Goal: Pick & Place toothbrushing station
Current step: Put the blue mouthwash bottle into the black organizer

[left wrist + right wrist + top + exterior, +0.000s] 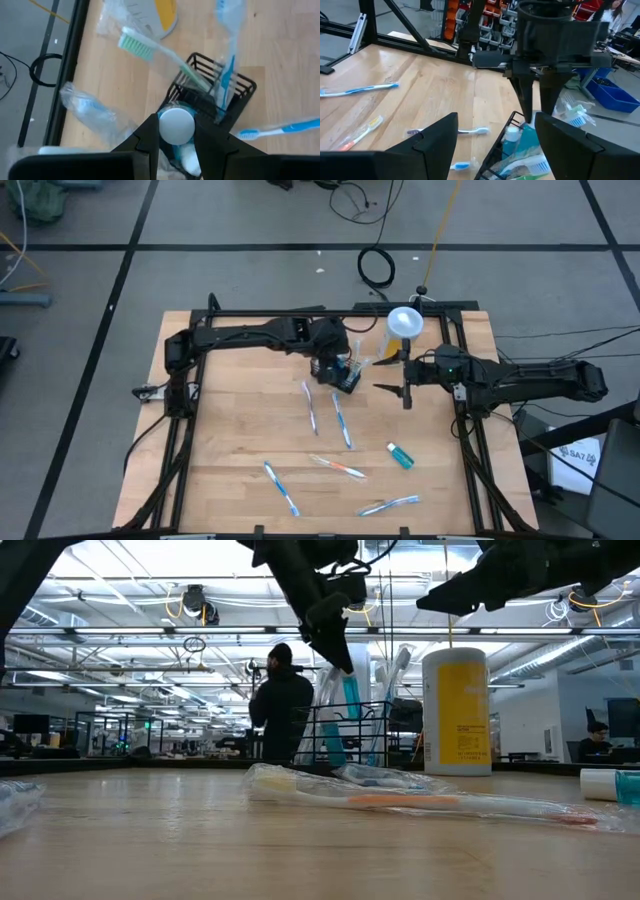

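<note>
The toothbrushing station, a small black wire basket (349, 381), stands mid-table with wrapped toothbrushes (226, 75) upright in it. My left gripper (338, 368) hangs just over it, pointing steeply down, shut on a teal tube with a white cap (176, 125). In the low view the tube (350, 700) reaches down into the basket (345, 735). My right gripper (393, 390) waits open and level, just to the basket's right, holding nothing. My left gripper pinches the teal tube at its white-capped upper end (176, 125), one finger (149, 137) on either side. The fingers come slanting down from above. The tube hangs below them, cap up, its lower part (514, 147) inside the basket; whether it rests on the bottom I cannot tell.
A tall yellow cup with a white lid (405, 323) stands behind the basket on the right. Several wrapped toothbrushes (342, 421) lie on the near half of the table, and a second teal tube (400, 455) lies toward the right. A black frame (455, 330) borders the table.
</note>
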{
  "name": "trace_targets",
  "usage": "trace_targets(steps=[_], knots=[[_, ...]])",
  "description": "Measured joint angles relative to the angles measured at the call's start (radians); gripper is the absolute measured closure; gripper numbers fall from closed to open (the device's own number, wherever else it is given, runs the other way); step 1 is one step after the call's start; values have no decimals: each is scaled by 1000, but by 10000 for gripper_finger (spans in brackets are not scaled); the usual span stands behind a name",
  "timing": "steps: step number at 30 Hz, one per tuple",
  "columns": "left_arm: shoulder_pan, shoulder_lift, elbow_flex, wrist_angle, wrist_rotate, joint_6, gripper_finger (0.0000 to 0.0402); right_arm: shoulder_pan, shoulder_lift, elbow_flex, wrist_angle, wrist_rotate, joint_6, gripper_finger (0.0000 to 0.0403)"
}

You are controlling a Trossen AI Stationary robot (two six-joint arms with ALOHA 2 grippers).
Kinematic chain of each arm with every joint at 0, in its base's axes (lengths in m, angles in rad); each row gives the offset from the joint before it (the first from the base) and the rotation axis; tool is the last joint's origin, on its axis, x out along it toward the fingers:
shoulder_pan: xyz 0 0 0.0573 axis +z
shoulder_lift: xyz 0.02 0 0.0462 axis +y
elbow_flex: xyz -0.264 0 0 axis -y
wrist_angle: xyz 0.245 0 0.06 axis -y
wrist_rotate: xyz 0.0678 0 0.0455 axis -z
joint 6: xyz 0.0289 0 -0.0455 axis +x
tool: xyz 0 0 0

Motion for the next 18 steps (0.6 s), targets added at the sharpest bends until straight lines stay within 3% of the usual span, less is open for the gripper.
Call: trace_targets(steps=[9,18], knots=[[1,36,0,13,8,-8,308,0,0,0,0,0,0,147],[5,60,0,11,15,-17,277,0,0,0,0,0,0,147]])
